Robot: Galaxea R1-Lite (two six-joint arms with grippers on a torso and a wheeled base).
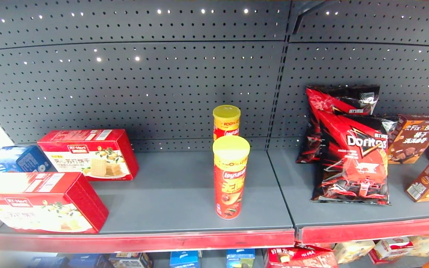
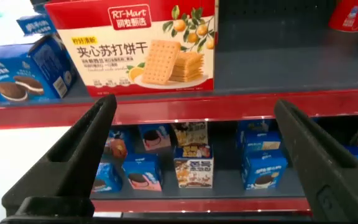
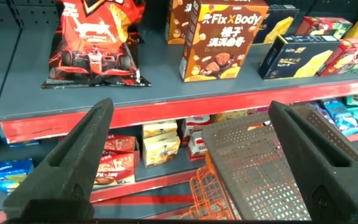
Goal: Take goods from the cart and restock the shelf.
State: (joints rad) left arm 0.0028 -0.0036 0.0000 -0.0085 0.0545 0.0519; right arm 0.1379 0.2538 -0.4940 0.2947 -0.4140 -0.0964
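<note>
Spread apart and empty, the left end effector (image 2: 196, 106) faces the shelf (image 1: 169, 193) while the right end effector (image 3: 191, 106) hangs above the orange cart (image 3: 253, 168), probably poised to fetch goods for the gap beside the chip canister (image 1: 231, 175).

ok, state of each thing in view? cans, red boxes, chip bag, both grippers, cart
front chip can: upright, lid on.
rear chip can: upright, lid on.
front red biscuit box: closed, at the shelf's front edge.
rear red biscuit box: closed, farther back.
front chip bag: standing, leaning back.
left gripper: fingers open, empty.
right gripper: fingers open, empty.
cart: below right gripper, contents hidden.
</note>
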